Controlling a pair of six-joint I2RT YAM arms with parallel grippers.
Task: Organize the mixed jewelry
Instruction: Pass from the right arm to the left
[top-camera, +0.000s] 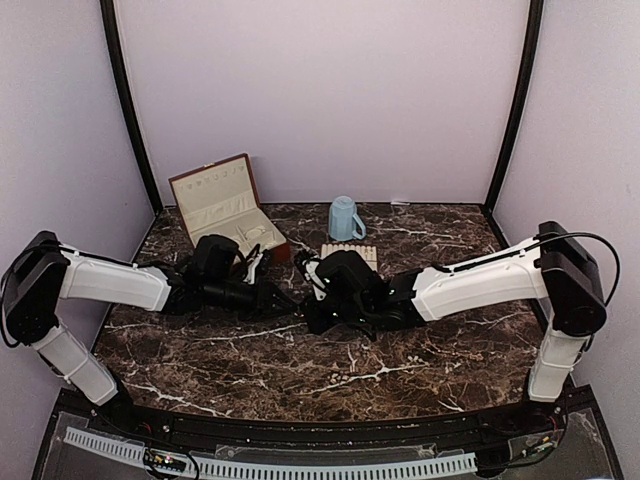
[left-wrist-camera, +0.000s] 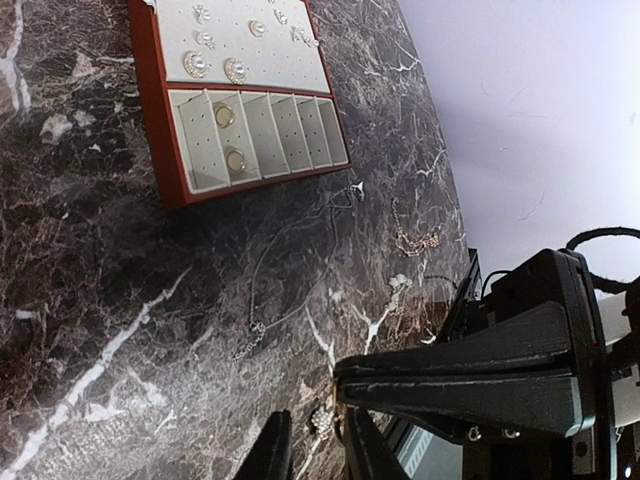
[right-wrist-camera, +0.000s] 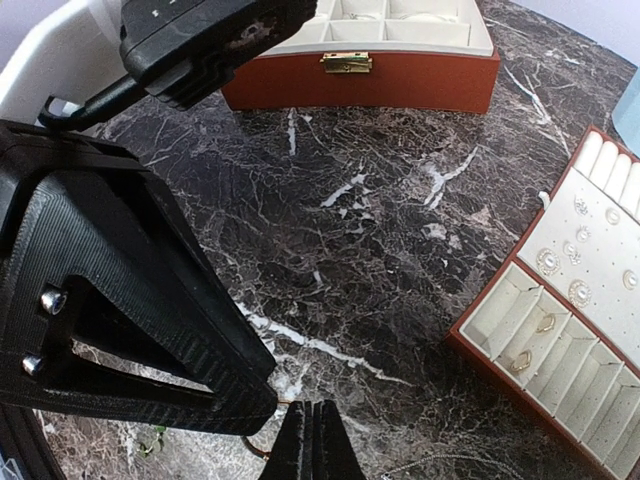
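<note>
Top view: a dark marble table (top-camera: 400, 370) holds an open reddish-brown box (top-camera: 222, 200) at the back left. A blue mug (top-camera: 345, 218) stands at the back centre, with a cream tray (top-camera: 352, 252) just in front of it. The left arm (top-camera: 115, 280) and right arm (top-camera: 480, 275) reach inward and meet at the table's middle. The jewelry is too small to make out here.

Left wrist view: the left gripper (left-wrist-camera: 320, 450) sits low over the marble with its fingers a little apart. A small glinting piece (left-wrist-camera: 322, 418) lies between them, not clearly touched. Past it, a thin pale chain (left-wrist-camera: 256, 328) trails across the stone. A short gold-toned chain (left-wrist-camera: 412, 240) lies farther on. Both chains are on bare marble near the tray, which holds pearl studs (left-wrist-camera: 197, 66) and rings (left-wrist-camera: 225, 116).

Right wrist view: the right gripper (right-wrist-camera: 312, 440) has its fingers pressed tightly together, low over the marble. The left gripper fills the left side. The tray lies to the right, and the box with its brass clasp (right-wrist-camera: 347, 62) lies beyond.
</note>
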